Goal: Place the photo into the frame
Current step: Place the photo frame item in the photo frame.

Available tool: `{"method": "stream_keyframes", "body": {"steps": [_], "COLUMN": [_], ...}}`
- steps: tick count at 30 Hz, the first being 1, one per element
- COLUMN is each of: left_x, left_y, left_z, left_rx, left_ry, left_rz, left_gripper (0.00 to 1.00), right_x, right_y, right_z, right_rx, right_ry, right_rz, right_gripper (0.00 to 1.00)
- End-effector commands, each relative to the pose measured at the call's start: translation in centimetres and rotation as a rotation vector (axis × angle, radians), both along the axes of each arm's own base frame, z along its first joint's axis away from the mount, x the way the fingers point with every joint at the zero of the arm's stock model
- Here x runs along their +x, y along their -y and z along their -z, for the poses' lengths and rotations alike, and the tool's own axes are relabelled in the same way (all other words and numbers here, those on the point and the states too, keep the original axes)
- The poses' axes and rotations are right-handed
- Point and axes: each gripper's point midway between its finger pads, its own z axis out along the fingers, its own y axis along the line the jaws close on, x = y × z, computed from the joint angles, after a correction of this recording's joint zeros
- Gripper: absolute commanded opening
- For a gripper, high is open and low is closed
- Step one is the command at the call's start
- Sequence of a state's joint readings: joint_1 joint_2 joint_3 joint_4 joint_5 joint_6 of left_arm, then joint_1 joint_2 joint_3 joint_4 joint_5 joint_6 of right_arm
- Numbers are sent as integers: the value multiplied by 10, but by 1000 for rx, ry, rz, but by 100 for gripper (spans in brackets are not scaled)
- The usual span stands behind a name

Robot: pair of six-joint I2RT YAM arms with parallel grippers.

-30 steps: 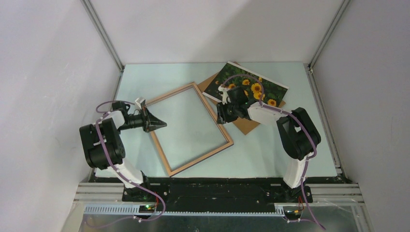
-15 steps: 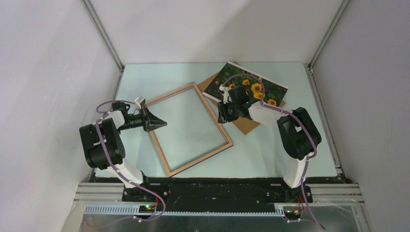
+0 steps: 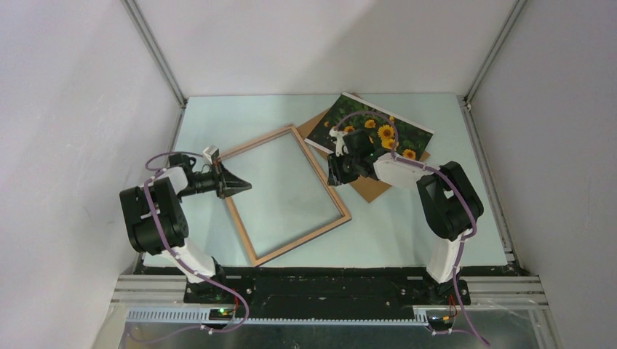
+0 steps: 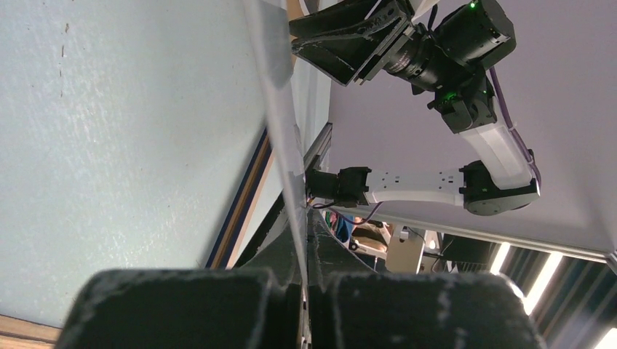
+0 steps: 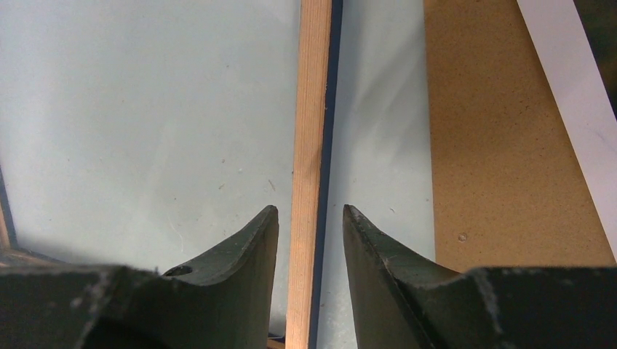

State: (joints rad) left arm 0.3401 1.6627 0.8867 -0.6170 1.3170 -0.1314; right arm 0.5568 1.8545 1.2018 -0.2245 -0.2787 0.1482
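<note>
Nothing visibly shifted over the last second: frame (image 3: 286,195) lies flat and empty at centre-left of the table (image 3: 218,116), and the photo (image 3: 364,115) lies face up at the back, right of centre, on the brown backing board (image 3: 367,189). Right gripper (image 5: 311,211) stands partly open astride the frame's right rail with slim gaps either side. Left gripper (image 3: 244,186) is closed above the frame's left side, hold unclear. Risk: an off-centre squeeze on that thin rail could twist or skid the frame into the board and disturb the photo.
</note>
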Motion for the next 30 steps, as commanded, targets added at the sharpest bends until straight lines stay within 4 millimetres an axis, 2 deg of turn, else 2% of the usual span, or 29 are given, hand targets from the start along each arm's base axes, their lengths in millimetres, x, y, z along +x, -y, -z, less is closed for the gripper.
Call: {"method": "stream_keyframes", "body": {"steps": [1,16,24,30], "left_x": [-6,-9,-9,-7], "left_y": [5,6,6,5], "left_z": [-11,-14,-13,-6], "left_rx": [-67,-107,-82,-73], "left_ry": [18,19,30,11], "left_rz": [14,20,18,17], "left_gripper": [0,0,0,0], "right_x": [1,-1,-2,2], "right_y": [-9,-6,-10,-3], "right_z": [-15,20,28,36], "right_rx": [24,-59,-81,-104], "right_ry": [55,-5,-30,-59], "right_rz": [-28,-5,-4,55], "right_gripper": [42,39,39,17]}}
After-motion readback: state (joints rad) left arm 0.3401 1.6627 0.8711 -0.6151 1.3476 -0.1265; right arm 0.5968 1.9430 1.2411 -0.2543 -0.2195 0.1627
